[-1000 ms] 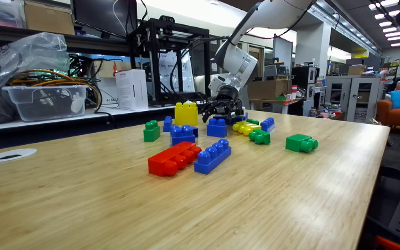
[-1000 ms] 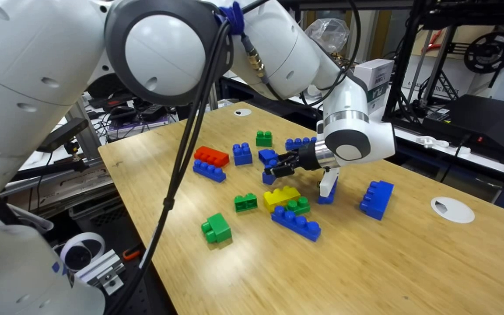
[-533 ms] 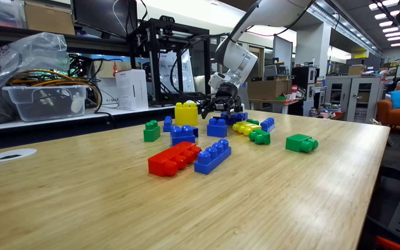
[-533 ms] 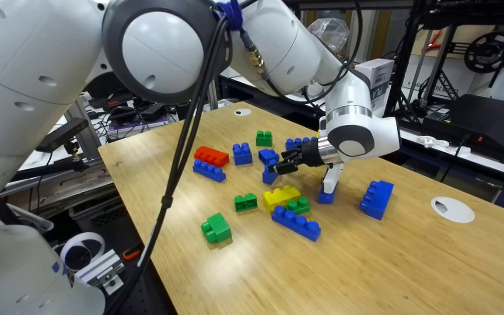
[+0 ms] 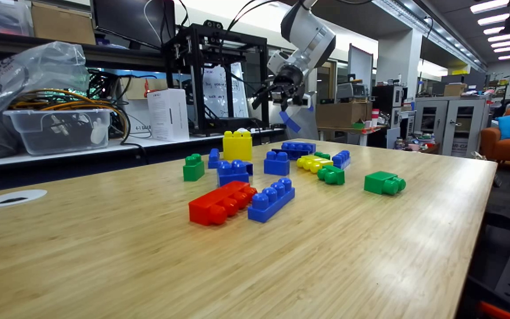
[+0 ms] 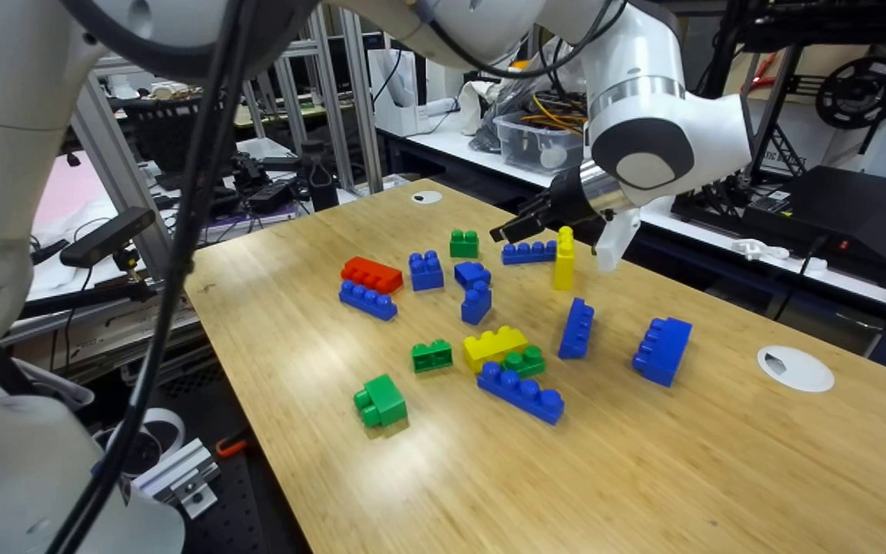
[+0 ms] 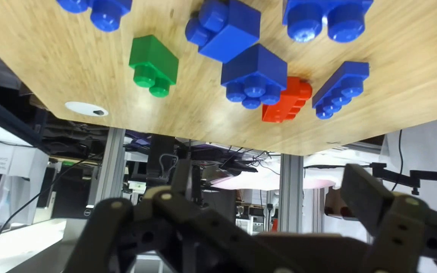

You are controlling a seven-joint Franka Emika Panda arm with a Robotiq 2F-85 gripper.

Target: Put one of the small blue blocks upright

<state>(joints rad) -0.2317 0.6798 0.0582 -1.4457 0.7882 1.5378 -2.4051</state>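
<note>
Three small blue blocks lie close together mid-table. One stands with its studs up, as does another nearer that exterior view's camera. The third rests on its side between them, its hollow underside showing. In the wrist view, which is upside down, the side-lying block has its studs pointing left and almost touches an upright block. My gripper hangs well above the table, clear of every block. Between its widely spread fingertips there is nothing.
Long blue bricks lie on several sides. A tall yellow brick stands under the wrist; another yellow brick lies beside a green one. A red brick and more green bricks surround the small blue blocks.
My gripper has widened slightly, then risen and drawn back from the upright small blue block it was beside. That block and the other bricks have stayed in place.
</note>
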